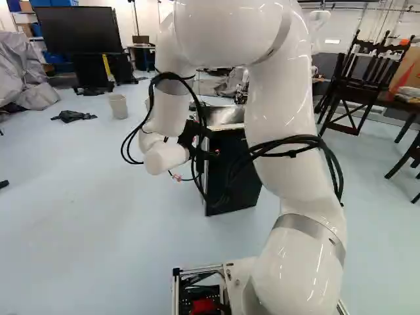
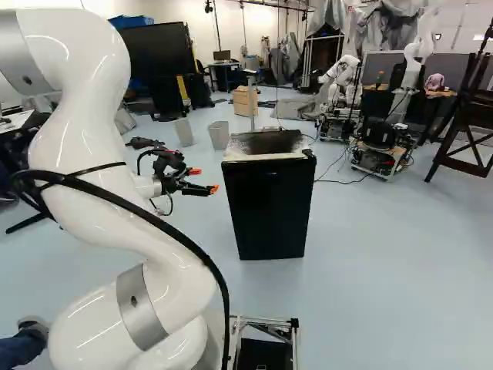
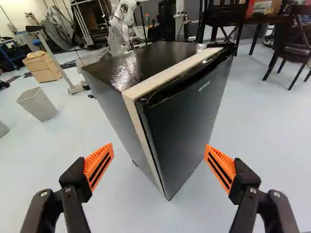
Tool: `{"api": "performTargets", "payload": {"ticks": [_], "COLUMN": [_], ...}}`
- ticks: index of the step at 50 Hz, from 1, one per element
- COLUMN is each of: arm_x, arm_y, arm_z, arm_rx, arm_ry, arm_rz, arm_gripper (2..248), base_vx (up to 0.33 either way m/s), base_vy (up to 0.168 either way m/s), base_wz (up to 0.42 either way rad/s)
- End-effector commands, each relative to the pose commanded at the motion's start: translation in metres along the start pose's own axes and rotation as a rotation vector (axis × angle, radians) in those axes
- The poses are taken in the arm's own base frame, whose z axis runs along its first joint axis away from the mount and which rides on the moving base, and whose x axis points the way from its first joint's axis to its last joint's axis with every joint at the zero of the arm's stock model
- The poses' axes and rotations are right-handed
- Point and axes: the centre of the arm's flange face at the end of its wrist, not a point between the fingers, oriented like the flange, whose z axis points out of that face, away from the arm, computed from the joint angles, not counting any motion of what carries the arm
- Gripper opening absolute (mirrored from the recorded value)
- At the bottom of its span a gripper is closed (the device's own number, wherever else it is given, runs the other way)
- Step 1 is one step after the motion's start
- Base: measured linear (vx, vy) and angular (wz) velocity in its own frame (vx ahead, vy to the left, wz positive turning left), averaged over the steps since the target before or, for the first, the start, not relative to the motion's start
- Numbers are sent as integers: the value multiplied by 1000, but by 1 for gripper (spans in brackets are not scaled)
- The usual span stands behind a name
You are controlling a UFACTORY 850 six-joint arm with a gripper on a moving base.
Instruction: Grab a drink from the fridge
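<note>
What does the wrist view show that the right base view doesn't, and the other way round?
Only the wrist view shows the fridge's side panel beside the door and both orange pads full on, spread wide apart. Only the right base view shows the large dark screen and the white arm behind the gripper. Both show the fridge with its door shut, the open gripper, the wooden drawer unit and the grey bin.

Pale blue floor (image 2: 385,254) bearing black fridge (image 2: 269,208), grey bins (image 2: 219,136), wooden cabinet (image 3: 43,68)
</note>
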Motion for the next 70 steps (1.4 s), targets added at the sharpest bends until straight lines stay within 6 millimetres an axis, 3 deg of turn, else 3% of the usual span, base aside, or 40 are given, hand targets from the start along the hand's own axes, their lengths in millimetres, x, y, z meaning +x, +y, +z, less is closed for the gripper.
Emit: {"api": "performTargets", "payload": {"ticks": [41,70], "arm_x": [9,21], "arm_y": [-38,-29], "arm_z": [36,63], "arm_rx": [-36,-92], "arm_ry": [43,54], "arm_rz": [69,94], "arm_gripper": [247,247], "base_vx": [0,0], "base_vy": [0,0], "base_wz": [0,0]}}
